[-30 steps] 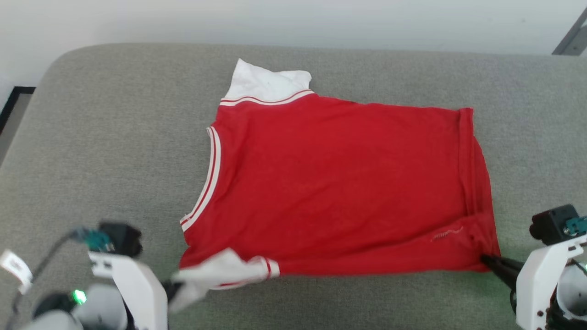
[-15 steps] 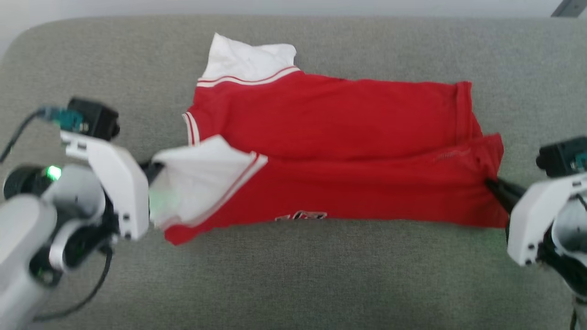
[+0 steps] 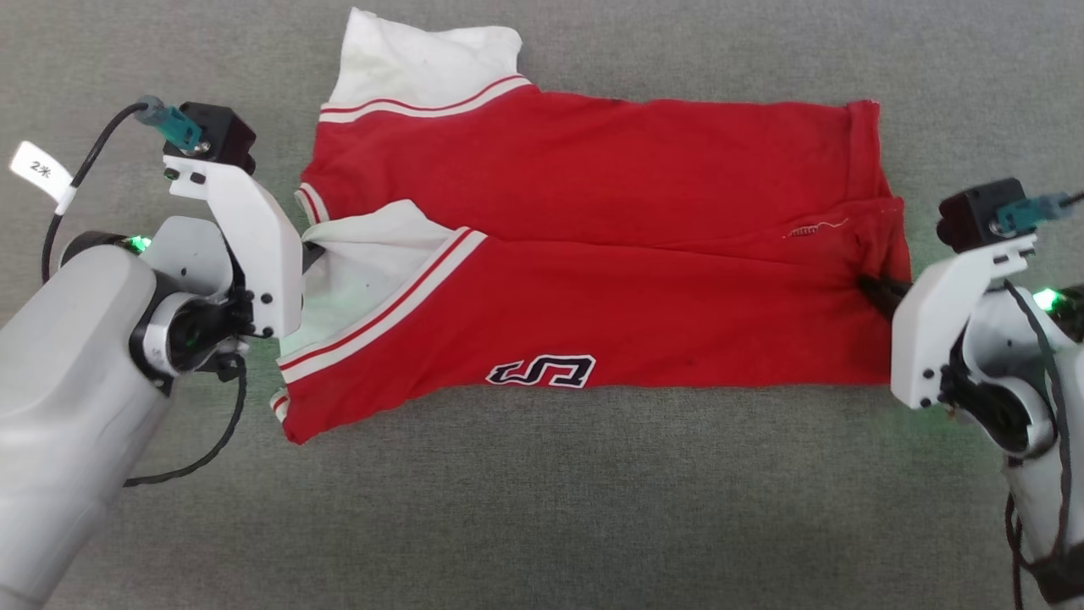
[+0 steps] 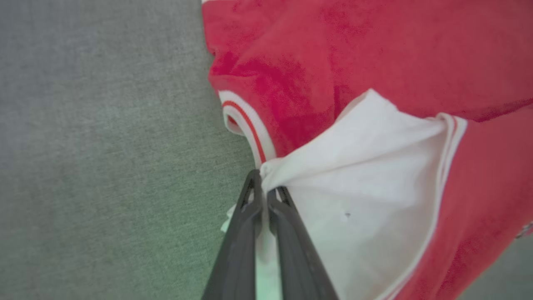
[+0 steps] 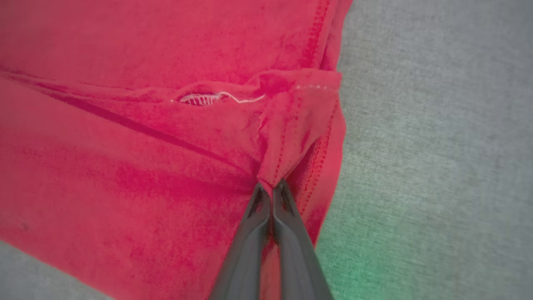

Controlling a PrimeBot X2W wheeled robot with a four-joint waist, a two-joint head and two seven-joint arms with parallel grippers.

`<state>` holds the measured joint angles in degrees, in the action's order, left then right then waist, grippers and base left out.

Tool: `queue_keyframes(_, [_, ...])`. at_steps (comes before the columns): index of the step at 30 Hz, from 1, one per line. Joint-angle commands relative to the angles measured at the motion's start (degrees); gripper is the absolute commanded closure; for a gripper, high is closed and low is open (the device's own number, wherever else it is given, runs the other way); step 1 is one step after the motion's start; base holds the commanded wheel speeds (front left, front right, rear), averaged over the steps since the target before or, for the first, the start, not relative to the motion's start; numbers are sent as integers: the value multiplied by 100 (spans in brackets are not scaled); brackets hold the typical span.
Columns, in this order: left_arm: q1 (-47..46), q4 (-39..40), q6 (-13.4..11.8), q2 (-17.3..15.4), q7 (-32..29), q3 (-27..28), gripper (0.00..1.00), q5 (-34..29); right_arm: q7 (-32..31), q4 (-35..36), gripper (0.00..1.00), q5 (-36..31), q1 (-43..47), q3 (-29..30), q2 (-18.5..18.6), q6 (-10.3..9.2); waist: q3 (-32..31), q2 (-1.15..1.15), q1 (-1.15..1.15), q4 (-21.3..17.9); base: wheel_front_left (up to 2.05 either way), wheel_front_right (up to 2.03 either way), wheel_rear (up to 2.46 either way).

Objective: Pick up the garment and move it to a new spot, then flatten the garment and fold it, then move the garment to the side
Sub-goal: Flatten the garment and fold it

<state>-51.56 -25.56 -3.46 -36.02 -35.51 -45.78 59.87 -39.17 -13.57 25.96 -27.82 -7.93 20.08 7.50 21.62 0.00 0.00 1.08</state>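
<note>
left gripper (image 3: 312, 252) — sitting at the left end of the garment (image 3: 610, 288); its two dark fingers are pressing together and pinching the edge of the white sleeve (image 3: 360, 271), the cloth bunching to a point right at the tips. A tagged cable (image 3: 51, 182) is looping off the arm behind it, above the grey fabric surface (image 3: 542, 517).

neck trim (image 4: 245, 125) — red and white, curving just beyond the left fingertips.

second white sleeve (image 3: 423, 55) — lying flat on the far side of the left gripper, well apart from it.

garment — red jersey shirt, stretching between the two grippers and resting on the grey surface. Its nearer part is lying doubled over the rest, the upper layer's edge running from one gripper's tips across to the other's.

striped trim (image 3: 398, 292) — running diagonally away from the left gripper, dividing the pinched sleeve from the red body.

lettering (image 3: 542, 370) — black with a white outline, only part of it showing at the near folded edge, between the grippers and closer to the left one.

loose white stitching (image 5: 216, 98) — showing just beyond the right gripper's tips.

hem (image 3: 864, 152) — running away on the far side of the right gripper.

right gripper (image 3: 874, 290) — sitting at the garment's right end, fingers pressing together and pinching a gathered corner of red cloth beside the hem.
</note>
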Motion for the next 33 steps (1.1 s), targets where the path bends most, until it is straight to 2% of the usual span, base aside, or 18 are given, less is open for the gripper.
queue_keyframes(1, [-99, -94, 45, 32, -28, -6, 100, 18, -13, -96, 100, 5, -54, -43, -8, -2, 32, 0, 0, -17, 0, 0, 0])
queue_keyframes(3, [-180, -484, 114, 165, -91, -42, 100, 56, 8, -323, 98, 4, -163, -135, -27, -3, 61, 0, 0, -19, 0, 0, 0])
queue_keyframes(4, [-225, -682, 138, 223, -150, -58, 100, 74, 17, -412, 91, 28, -213, -168, -43, -3, 70, 0, 0, -22, 0, 0, 0])
queue_keyframes(5, [-259, -833, 177, 276, -184, -79, 100, 82, -10, -485, 78, 35, -265, -216, -49, -3, 76, 0, 0, -25, 0, 0, 0])
queue_keyframes(6, [-297, -977, 214, 328, -192, -84, 90, 104, -35, -540, 56, 64, -299, -284, -25, -3, 81, 0, 0, -26, 0, 0, 0])
queue_keyframes(7, [-340, -1096, 259, 367, -191, -99, 63, 88, -33, -569, 17, 95, -326, -329, -11, -2, 81, 0, 0, -27, 0, 0, 0])
queue_keyframes(8, [-390, -1195, 294, 401, -169, -99, 22, 79, -23, -592, 0, 106, -344, -336, -2, -2, 74, 0, 0, -28, 0, 0, 0])
queue_keyframes(9, [-436, -1278, 314, 434, -146, -70, 0, 113, -16, -602, 0, 116, -359, -347, 12, -2, 65, 0, 0, -24, 0, 0, 0])
queue_keyframes(14, [-577, -1381, 295, 441, -89, -4, 0, 123, 266, -370, 0, 156, -325, -186, 94, -2, -31, 0, 0, 14, 0, 0, 0])
queue_keyframes(21, [-324, -815, 133, 176, -13, 61, 0, 127, 855, 250, 0, 15, 71, 346, 23, -2, -236, 0, 0, 110, 0, 0, 0])
queue_keyframes(26, [94, 22, -222, -191, -122, 47, 0, 133, 1398, 778, 0, -207, 429, 880, -248, -2, -382, 0, 0, 142, 0, 0, 0])
queue_keyframes(33, [960, 1572, -967, -796, -286, 44, 0, 241, 2251, 1445, 0, -605, 885, 1462, -723, -1, -536, 0, 0, 126, 0, 0, 0])
